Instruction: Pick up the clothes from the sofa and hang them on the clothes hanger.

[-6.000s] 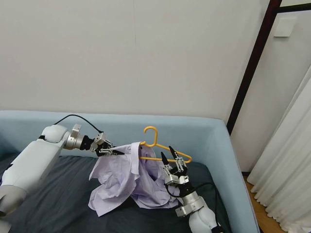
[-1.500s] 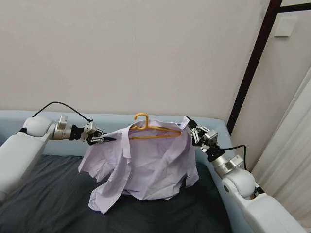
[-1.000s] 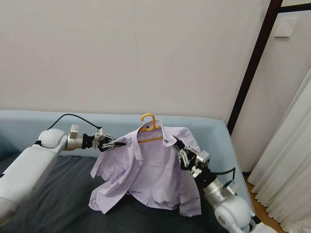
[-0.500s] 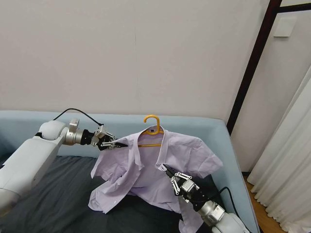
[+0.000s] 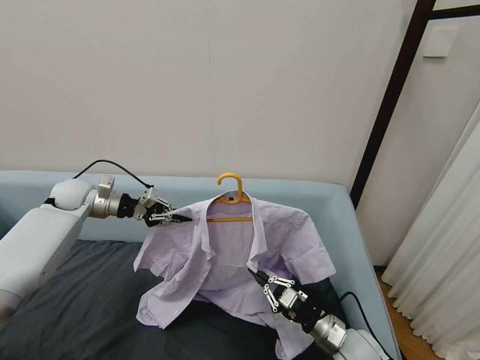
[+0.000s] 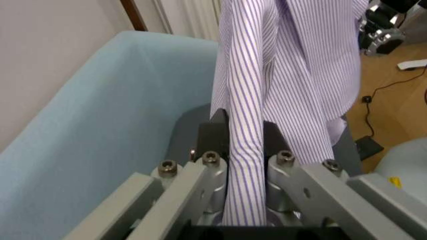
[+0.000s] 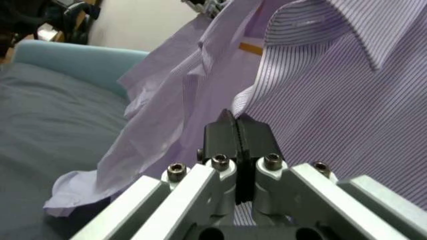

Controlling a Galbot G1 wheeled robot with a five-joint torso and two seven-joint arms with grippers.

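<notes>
A lilac striped shirt hangs over an orange hanger above the sofa, its hem trailing on the dark seat. My left gripper reaches in from the left at shoulder height and is shut on the shirt's left shoulder; in the left wrist view a fold of the shirt runs between the pads of the left gripper. My right gripper sits low, at the inner front edge of the shirt's right panel. In the right wrist view the right gripper is shut with the shirt edge at its tips and the hanger beyond.
The light blue sofa back runs behind the shirt, with the dark grey seat below. A dark door frame and a white curtain stand to the right. Wooden floor with cables lies past the sofa.
My right gripper has dropped from the shirt's right shoulder to its front edge. The shirt now drapes over both hanger shoulders. My left gripper rose, still holding.
</notes>
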